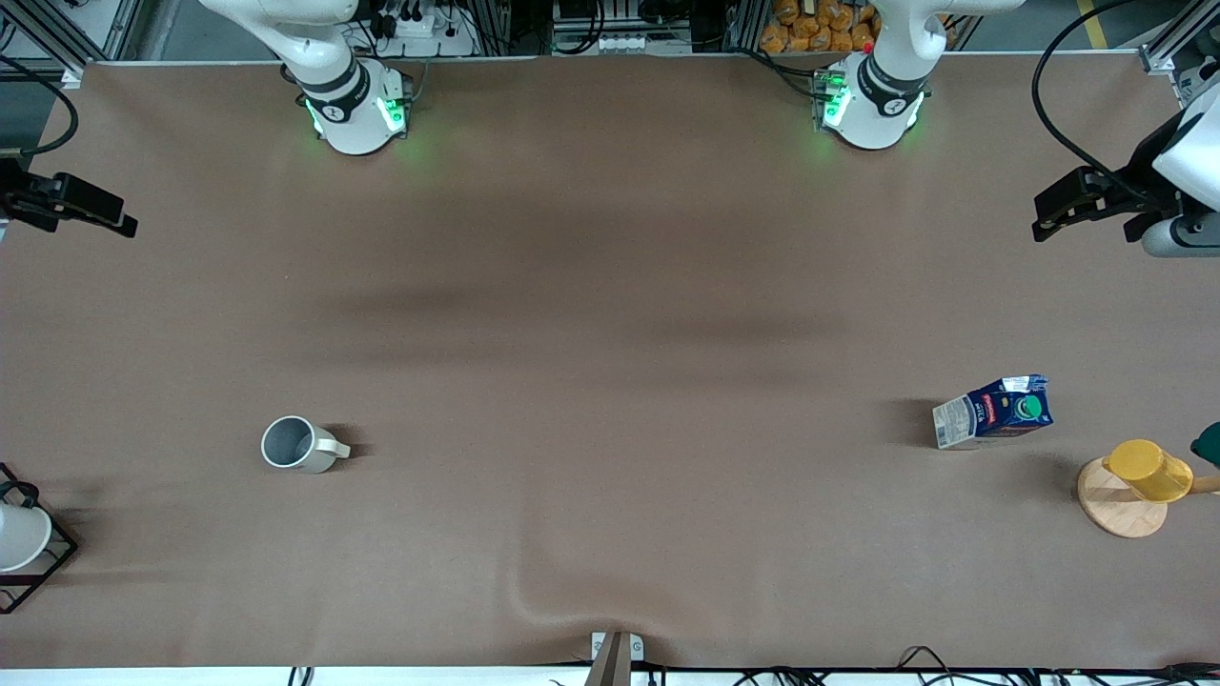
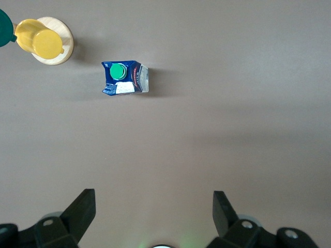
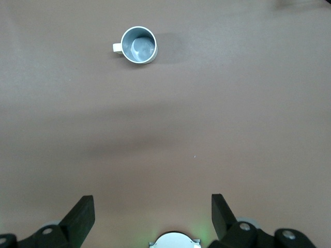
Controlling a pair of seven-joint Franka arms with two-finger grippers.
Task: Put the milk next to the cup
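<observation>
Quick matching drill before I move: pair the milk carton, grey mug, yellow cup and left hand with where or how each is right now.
1 milk carton
2 grey mug
3 yellow cup
4 left hand

A on a wooden stand
B open, holding nothing
C toward the right arm's end of the table
D on the table beside the wooden stand

Pairs: 1-D, 2-C, 3-A, 4-B

white cup in wire rack [image 1: 21, 535]: we see it cut by the frame's edge.
dark-green object [image 1: 1209, 444]: cut off, we cannot identify it.
milk [image 1: 994, 412] label: too small to read, well apart from both grippers' fingers.
</observation>
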